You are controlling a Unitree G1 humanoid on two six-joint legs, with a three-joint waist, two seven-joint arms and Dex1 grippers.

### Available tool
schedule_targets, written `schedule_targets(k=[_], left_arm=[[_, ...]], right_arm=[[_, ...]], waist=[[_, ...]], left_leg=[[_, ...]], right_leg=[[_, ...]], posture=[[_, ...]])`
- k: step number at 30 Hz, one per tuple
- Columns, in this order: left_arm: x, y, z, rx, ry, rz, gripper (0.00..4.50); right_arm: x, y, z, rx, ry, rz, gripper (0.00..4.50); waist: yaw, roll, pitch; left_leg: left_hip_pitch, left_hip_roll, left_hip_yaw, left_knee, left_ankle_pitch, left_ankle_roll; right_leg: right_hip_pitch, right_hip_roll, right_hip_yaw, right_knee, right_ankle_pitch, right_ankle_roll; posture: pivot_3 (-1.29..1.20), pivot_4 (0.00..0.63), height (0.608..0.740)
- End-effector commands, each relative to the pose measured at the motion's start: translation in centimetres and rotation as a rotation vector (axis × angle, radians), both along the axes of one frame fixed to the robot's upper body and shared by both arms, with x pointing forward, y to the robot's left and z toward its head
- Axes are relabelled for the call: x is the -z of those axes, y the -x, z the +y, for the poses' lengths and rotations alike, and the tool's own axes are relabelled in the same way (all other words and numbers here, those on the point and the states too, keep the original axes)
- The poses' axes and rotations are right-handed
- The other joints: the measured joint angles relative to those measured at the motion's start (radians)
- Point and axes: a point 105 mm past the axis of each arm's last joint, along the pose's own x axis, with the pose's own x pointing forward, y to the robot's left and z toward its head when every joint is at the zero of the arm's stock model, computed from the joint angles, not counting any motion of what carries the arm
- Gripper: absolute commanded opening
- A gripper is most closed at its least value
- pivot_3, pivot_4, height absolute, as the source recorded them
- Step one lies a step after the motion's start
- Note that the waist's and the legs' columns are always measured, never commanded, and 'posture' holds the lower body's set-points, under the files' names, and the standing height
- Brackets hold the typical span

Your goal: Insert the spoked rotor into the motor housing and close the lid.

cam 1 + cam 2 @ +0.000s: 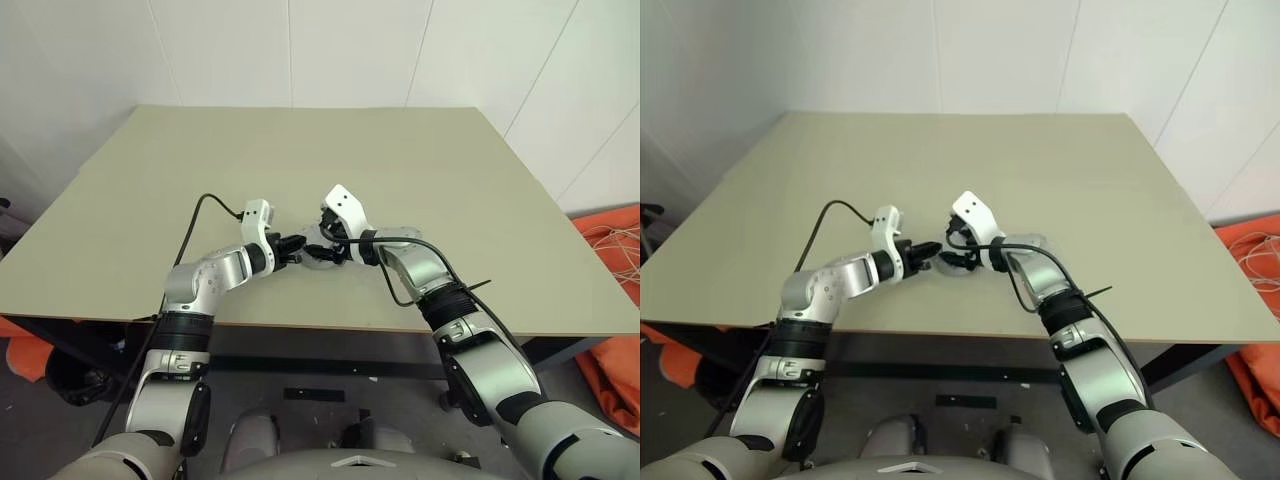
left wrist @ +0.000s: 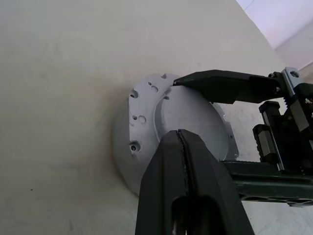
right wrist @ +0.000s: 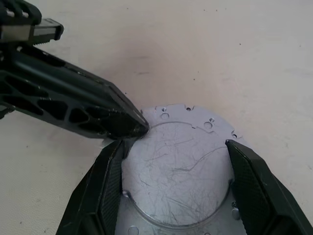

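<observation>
Left eye view: near the table's (image 1: 120, 200) front edge, your left end effector (image 1: 293, 246), fingers pinched shut and empty, touches the silver round housing (image 3: 178, 171). Your right end effector (image 3: 176, 161) straddles it, wide apart around its raised disc. Judging by this, you're steadying the closed housing; next, open your right gripper to release it.

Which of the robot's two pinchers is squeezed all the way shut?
The left gripper. Its two black fingers are pressed together with no gap, tip at the edge of the round silver part. The right gripper has its fingers spread wide on either side of that part.
</observation>
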Motion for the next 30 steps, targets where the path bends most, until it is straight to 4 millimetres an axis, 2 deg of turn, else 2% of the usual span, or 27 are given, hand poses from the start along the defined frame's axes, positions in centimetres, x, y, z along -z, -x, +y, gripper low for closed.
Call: schedule_targets(k=[1,5,14,28,30], left_arm=[[-0.6,-0.9,-0.2,-0.009,-0.024,-0.018,0.00],[-0.6,-1.8,0.0,-0.034,-0.038,-0.026,0.00],[0.1,-2.0,-0.6,-0.016,-0.054,0.001,0.00],[1.1,-0.5,-1.8,0.056,-0.060,0.041,0.00],[1.1,-0.4,-1.9,0.059,-0.063,0.042,0.00]], right_arm=[[0.5,0.0,-0.1,0.019,0.023,0.014,3.18],[0.5,0.1,0.0,0.020,0.021,0.016,3.18],[0.3,0.1,0.3,0.014,0.016,0.013,3.18],[-0.2,0.2,0.3,0.004,0.012,0.005,3.18],[-0.3,0.2,0.2,0.004,0.011,0.003,3.91]], waist=[[0.001,0.000,0.000],[0.000,0.000,0.000],[-0.001,0.000,0.000],[0.000,0.000,0.000],[0.001,0.000,0.000]], left_leg=[[0.001,0.000,0.000,0.000,0.000,0.000],[0.001,0.000,0.000,-0.001,0.000,0.000],[0.001,0.000,0.000,-0.003,0.000,0.000],[0.001,0.000,0.000,-0.005,0.000,0.000],[0.001,0.000,0.000,-0.005,0.000,0.000]], right_leg=[[0.000,0.000,0.000,0.000,0.000,0.000],[0.000,0.000,0.000,-0.001,0.000,0.000],[0.000,0.000,0.000,-0.002,0.000,0.000],[0.000,0.000,0.000,-0.004,0.000,0.000],[0.001,0.000,0.000,-0.004,-0.001,0.001]], posture=[[0.00,0.000,0.740],[0.00,0.000,0.740],[0.00,0.000,0.740],[0.00,0.000,0.740],[0.00,0.000,0.740]])
